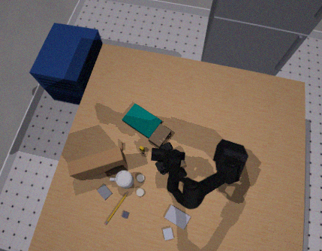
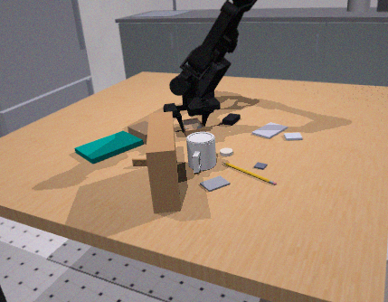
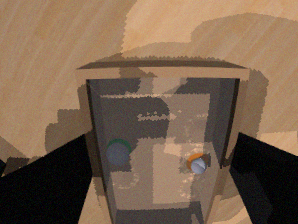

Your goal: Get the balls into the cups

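Wooden table (image 1: 238, 113) in a grey room, arm over the clutter near its middle.

Jaws grip the puzzle (image 3: 162, 156) by its two sides, seen from the wrist with a green cup (image 3: 119, 152) at left and an orange cup (image 3: 197, 161) at right, each with a ball inside. Seen from outside, the jaws hang behind a white mug (image 2: 201, 151), beside a cardboard box (image 2: 162, 163). A teal block (image 1: 141, 120), a pencil (image 1: 116, 207) and grey tiles lie around.
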`<action>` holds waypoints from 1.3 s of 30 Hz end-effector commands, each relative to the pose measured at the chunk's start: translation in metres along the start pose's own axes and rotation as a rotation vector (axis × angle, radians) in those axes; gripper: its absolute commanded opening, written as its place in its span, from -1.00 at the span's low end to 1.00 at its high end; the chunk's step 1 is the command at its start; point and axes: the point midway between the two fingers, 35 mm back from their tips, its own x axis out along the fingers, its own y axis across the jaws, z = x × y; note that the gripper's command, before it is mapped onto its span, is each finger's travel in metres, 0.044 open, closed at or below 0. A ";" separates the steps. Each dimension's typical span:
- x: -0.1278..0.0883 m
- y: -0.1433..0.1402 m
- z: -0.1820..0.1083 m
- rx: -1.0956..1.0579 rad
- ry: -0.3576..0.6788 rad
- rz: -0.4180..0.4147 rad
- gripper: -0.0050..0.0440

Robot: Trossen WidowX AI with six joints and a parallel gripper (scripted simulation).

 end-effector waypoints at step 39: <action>-0.044 -0.005 0.004 -0.001 0.000 -0.007 1.00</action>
